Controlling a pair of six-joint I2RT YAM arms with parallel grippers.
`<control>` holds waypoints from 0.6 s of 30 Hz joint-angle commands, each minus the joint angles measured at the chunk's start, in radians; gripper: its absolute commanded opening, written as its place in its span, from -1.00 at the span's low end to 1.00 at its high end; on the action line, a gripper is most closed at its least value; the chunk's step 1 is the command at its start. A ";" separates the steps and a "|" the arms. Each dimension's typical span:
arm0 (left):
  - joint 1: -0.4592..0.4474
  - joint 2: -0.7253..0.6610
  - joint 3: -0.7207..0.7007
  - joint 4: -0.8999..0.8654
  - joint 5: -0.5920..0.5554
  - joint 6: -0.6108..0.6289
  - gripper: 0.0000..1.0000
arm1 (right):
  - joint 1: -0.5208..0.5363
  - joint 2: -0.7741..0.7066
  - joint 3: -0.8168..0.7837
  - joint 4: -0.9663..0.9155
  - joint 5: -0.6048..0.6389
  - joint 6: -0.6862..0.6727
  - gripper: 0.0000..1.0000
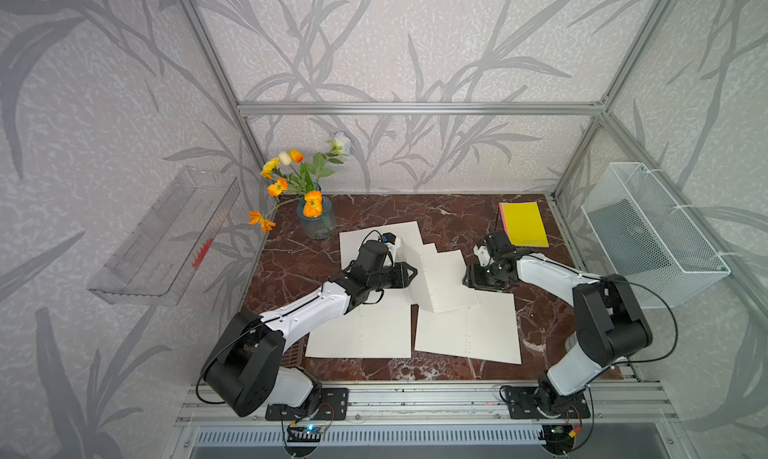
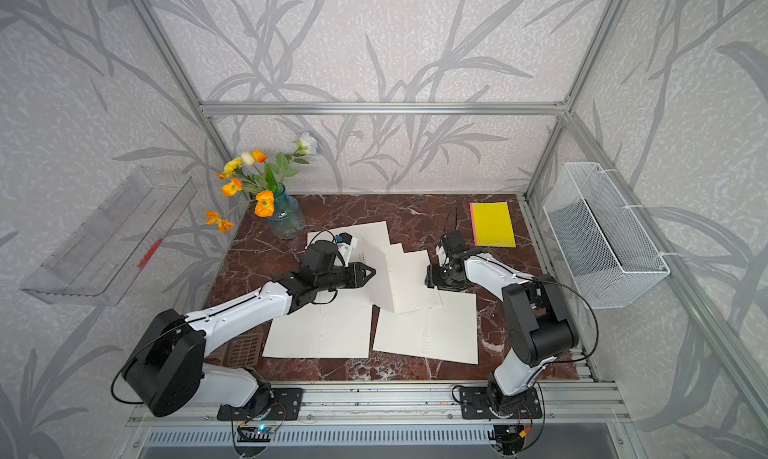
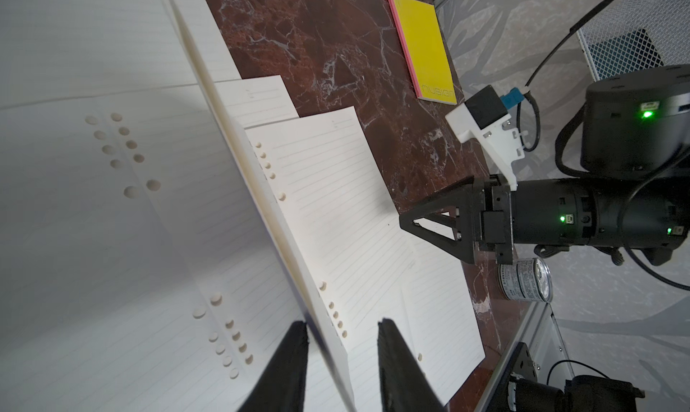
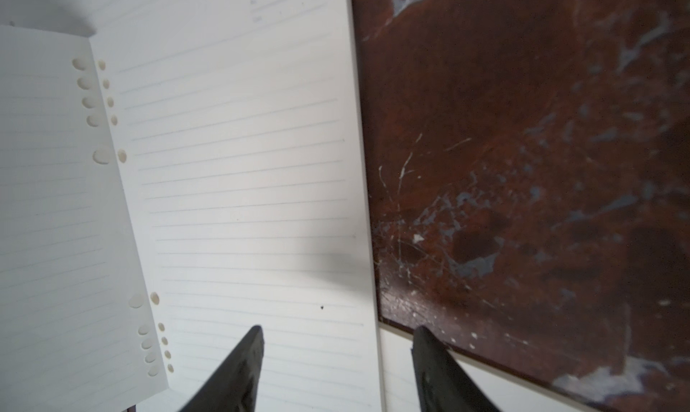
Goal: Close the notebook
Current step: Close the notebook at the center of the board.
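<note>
White notebook point(image 1: 446, 284) lies open in the middle of the table point(image 1: 299, 270), one half stood up. Left claw point(image 1: 414, 272) is spread apart around that half; right claw point(image 1: 469, 280) is apart too, just beside. Next, I think: tip it over gently

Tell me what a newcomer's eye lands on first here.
White lined pages sprawl across the middle of the dark marble table, one leaf standing up between the left gripper and right gripper. Orange flowers brighten the back left corner; a yellow notebook lies back right.
</note>
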 commanded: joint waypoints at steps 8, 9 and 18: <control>-0.090 0.079 0.097 0.086 0.010 -0.018 -0.31 | -0.018 -0.081 -0.029 -0.012 -0.002 0.010 0.29; -0.098 0.085 0.106 0.089 0.012 -0.019 -0.30 | -0.020 -0.083 -0.033 -0.012 -0.003 0.009 0.30; -0.141 0.140 0.152 0.138 0.028 -0.042 -0.25 | -0.039 -0.121 -0.051 -0.015 0.001 0.012 0.31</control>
